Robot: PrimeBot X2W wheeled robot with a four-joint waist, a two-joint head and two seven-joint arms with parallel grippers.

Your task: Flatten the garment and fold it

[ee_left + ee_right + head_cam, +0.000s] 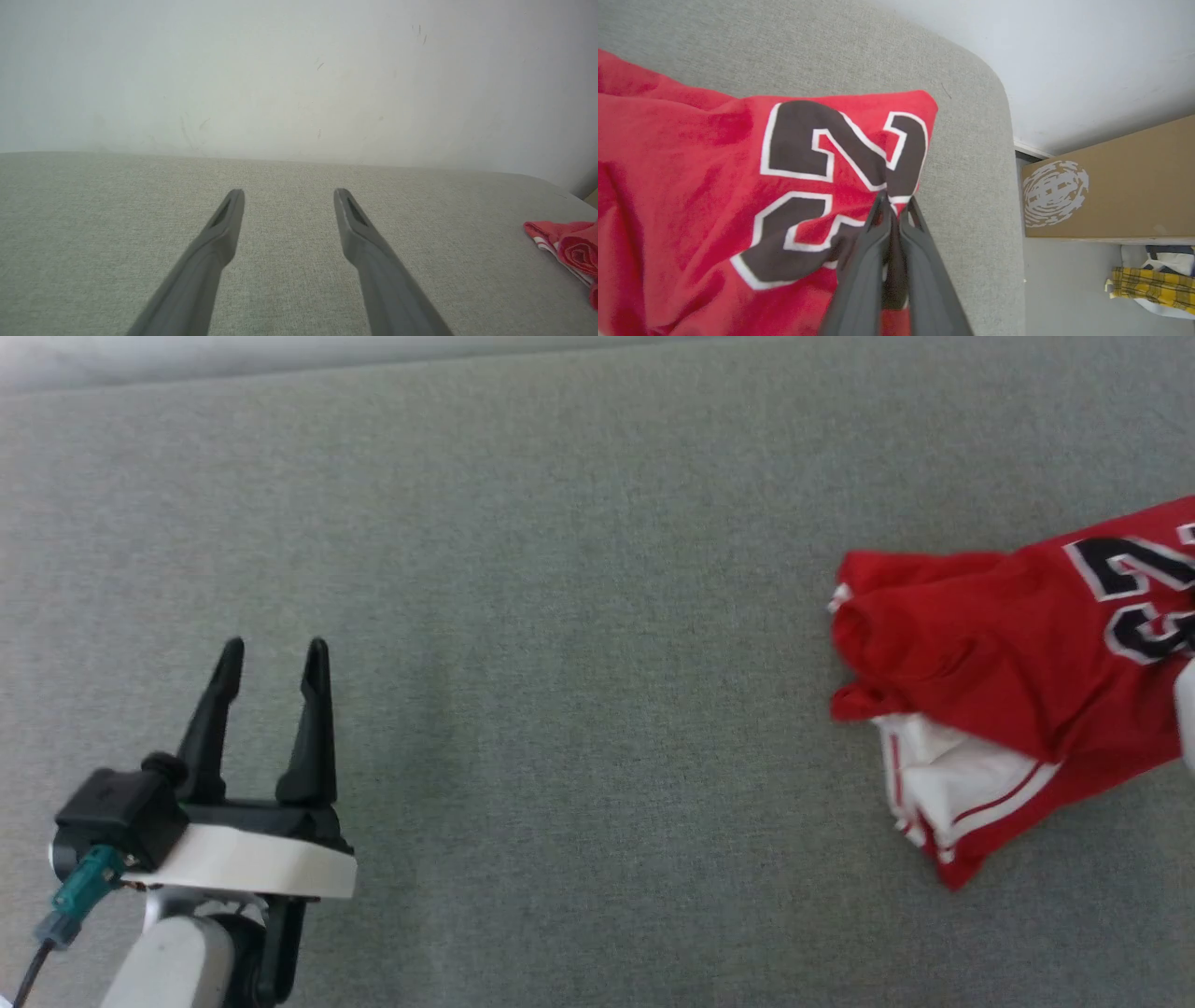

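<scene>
The red garment (1008, 653) lies crumpled at the right edge of the head view, its black "23" partly cut off and a white sleeve with red stripes tucked under its near side. My right gripper (893, 205) is shut on a fold of the garment (691, 177) at the numerals, near the cushion's edge. Far to the left, my left gripper (274, 658) stands open over bare grey fabric with nothing between its fingers. In the left wrist view my left gripper (288, 198) is open, and a bunched edge of the garment (570, 247) lies at the far right.
Everything rests on a grey fabric surface (579, 616) that meets a pale wall (299, 70) at the back. Past its rounded right edge stand a brown cardboard box (1111, 186) and a heap of yellow checked cloth (1153, 284) on the floor.
</scene>
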